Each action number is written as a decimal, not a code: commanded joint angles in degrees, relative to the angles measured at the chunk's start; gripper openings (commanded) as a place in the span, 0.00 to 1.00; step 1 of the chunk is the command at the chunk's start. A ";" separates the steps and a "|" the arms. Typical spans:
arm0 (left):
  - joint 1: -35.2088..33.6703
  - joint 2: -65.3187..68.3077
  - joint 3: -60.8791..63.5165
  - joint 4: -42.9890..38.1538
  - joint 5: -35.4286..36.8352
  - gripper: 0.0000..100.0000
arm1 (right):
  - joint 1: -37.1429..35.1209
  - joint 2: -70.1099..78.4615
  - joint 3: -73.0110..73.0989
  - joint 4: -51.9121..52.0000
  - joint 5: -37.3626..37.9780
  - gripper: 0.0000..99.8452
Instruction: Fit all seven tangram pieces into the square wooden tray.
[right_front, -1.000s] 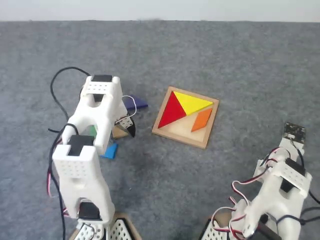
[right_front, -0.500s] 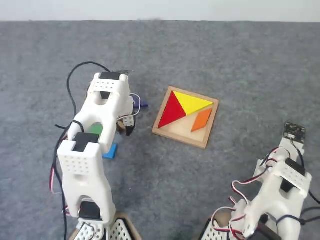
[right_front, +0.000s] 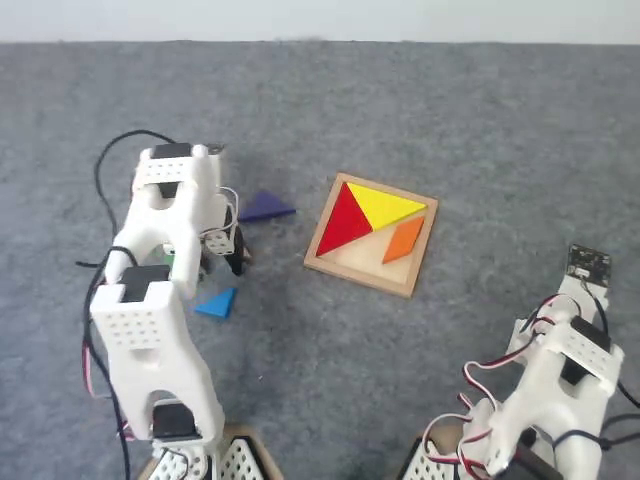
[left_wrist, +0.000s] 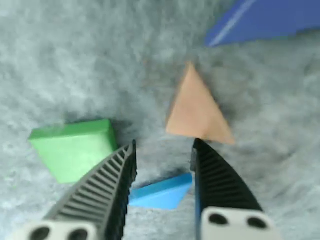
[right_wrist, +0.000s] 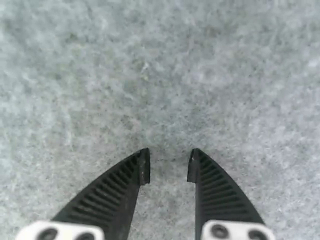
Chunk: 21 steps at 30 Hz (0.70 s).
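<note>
Left gripper (left_wrist: 162, 150) jaws stand released: tan triangle (left_wrist: 197, 112) just beside one fingertip, green block (left_wrist: 75, 147) beside the other, light-blue triangle (left_wrist: 161, 192) between them. Right gripper (right_wrist: 167, 162) jaws nearly closed over grey carpet (right_wrist: 150, 75). Square wooden tray (right_front: 360, 260), well apart, holds red triangle (right_front: 342, 225), yellow triangle (right_front: 385, 207), orange piece (right_front: 403, 240).

The grey table covering (right_front: 300, 380) is showing a rough, fuzzy cloth nap, while the square tray (right_front: 360, 272) is showing pale, smooth wood. The red triangle (right_front: 343, 225), yellow triangle (right_front: 382, 207) and green piece (left_wrist: 75, 147) are wearing even, matt paint, and the tan triangle (left_wrist: 196, 112) is looking like bare wood. The left arm (right_front: 150, 330) is showing matt white plastic, and the left gripper (left_wrist: 162, 145) is showing black ribbed plastic fingers (left_wrist: 112, 180).
</note>
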 joint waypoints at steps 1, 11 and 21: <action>0.18 -0.53 -2.15 -2.55 4.48 0.20 | -0.92 -1.01 0.62 -0.84 0.62 0.13; 4.92 -0.97 -5.05 -3.78 5.54 0.25 | -0.92 -1.01 0.62 -0.84 0.62 0.13; 4.75 -2.90 -5.49 -5.45 15.74 0.25 | -1.01 -0.84 0.62 -1.63 0.62 0.13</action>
